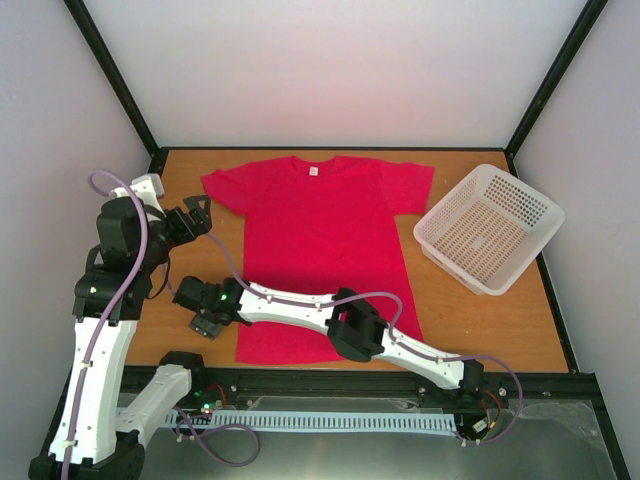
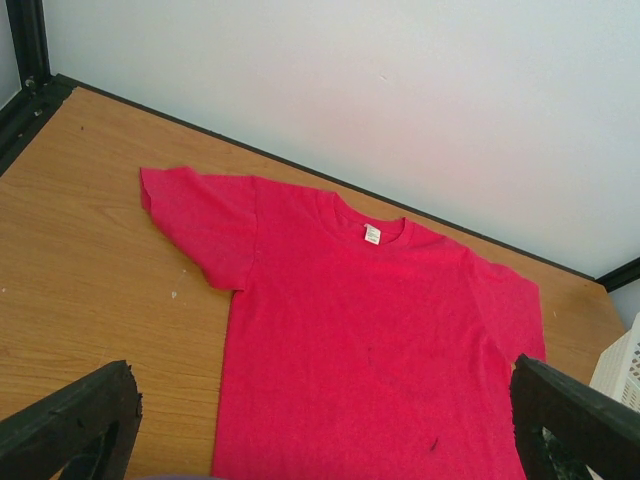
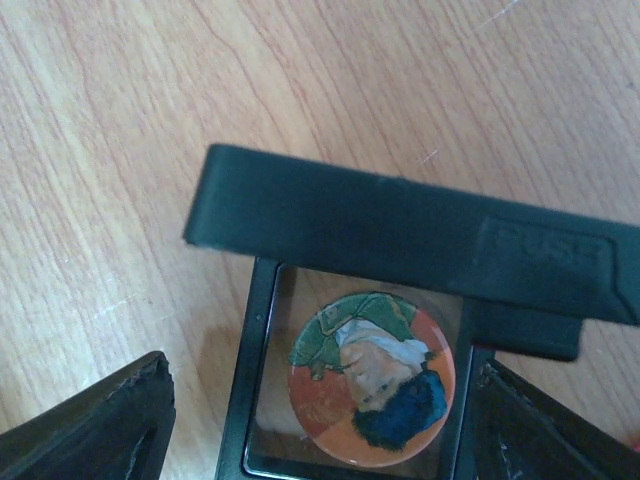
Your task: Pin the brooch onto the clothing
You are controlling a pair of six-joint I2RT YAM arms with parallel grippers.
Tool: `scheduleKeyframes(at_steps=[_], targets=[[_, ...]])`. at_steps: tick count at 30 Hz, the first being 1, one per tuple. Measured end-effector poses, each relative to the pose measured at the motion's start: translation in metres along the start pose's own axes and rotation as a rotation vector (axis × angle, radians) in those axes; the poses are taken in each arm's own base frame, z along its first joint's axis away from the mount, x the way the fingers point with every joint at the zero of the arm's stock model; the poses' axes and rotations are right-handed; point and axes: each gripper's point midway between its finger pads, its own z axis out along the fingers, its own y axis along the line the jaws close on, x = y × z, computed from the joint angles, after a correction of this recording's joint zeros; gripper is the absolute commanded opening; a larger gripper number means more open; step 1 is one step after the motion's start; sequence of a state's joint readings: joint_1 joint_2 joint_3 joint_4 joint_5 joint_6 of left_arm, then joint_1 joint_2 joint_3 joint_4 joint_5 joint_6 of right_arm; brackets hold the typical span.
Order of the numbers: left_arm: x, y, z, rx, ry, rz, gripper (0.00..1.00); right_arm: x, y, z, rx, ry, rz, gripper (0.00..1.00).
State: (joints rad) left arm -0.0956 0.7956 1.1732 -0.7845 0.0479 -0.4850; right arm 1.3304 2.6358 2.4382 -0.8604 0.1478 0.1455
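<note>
The clothing [image 1: 320, 240] is a red T-shirt lying flat on the wooden table, seen too in the left wrist view [image 2: 370, 340]. The brooch [image 3: 372, 378] is a round pin with an orange, green and blue picture, lying inside a small black frame-like case [image 3: 400, 230] on the wood left of the shirt. My right gripper [image 3: 325, 368] straddles the case: the right finger sits at its edge, the left finger stands apart from it. In the top view the right gripper [image 1: 205, 325] covers the case. My left gripper [image 1: 195, 215] hovers open and empty [image 2: 322, 400] beside the shirt's left sleeve.
A white perforated basket [image 1: 490, 225] stands at the right of the table, its corner showing in the left wrist view [image 2: 622, 365]. The right arm [image 1: 350, 325] stretches across the shirt's lower hem. Black frame posts rise at the back corners.
</note>
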Motion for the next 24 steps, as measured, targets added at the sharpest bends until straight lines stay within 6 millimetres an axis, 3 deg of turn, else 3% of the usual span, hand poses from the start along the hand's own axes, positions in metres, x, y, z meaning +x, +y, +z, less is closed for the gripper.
scheduleKeyframes(at_steps=[6,18,24], targets=[[0.000,0.000,0.000,0.000,0.001,0.000,1.00,-0.003,-0.002,0.000,0.012,-0.005,0.000,0.73],[0.000,0.000,0.000,0.000,0.001,0.000,1.00,0.000,-0.002,0.005,0.014,0.006,-0.005,0.77],[0.000,0.000,0.000,0.000,0.001,0.000,1.00,0.004,-0.002,0.010,0.016,0.019,-0.007,0.74]])
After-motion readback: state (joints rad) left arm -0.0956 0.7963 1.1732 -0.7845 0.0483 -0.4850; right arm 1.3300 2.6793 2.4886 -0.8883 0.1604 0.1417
